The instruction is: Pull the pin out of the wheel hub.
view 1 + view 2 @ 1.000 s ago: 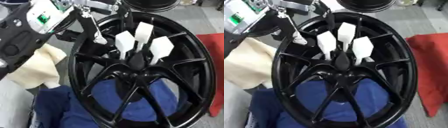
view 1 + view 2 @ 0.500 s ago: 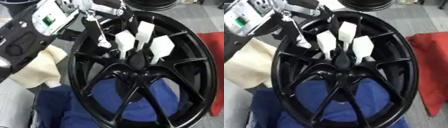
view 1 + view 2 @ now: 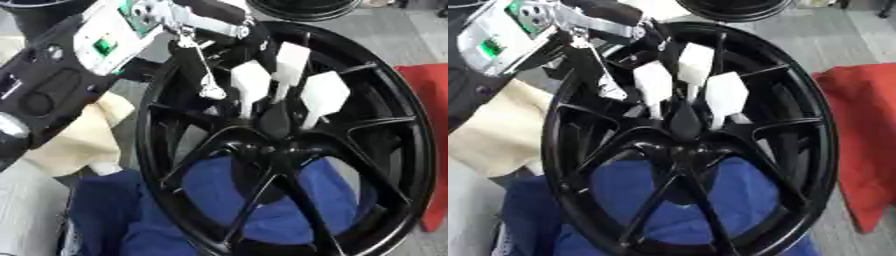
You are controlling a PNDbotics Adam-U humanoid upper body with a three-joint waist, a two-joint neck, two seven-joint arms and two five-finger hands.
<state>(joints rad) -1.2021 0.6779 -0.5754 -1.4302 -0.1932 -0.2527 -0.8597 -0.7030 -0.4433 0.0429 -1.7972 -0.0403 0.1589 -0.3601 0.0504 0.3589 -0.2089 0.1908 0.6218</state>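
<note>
Pins [image 3: 289, 62]: three white ones with thick cube-like tops, standing close together in the upper middle of the wheel [image 3: 289, 145], stems planted around the hub [image 3: 271, 145], tops tilted up and away. Black multi-spoke wheel lying tilted, filling most of both views, spokes running out from the hub to the rim. Left hand [image 3: 229, 20] reaching in from the upper left, over the wheel's upper left rim, just beside the nearest pin but apart from it; dark fingers spread apart near the rim. Thin silvery rod [image 3: 203, 65] hanging down from the hand's metal parts, ending in a small pale tip [image 3: 213, 92] beside the left pin. Blue cloth [image 3: 693, 200] under the lower half of the wheel, visible between the spokes. Cream cloth [image 3: 79, 140] to the left, red cloth [image 3: 864, 145] to the right, second dark wheel [image 3: 732, 7] at the top edge.
</note>
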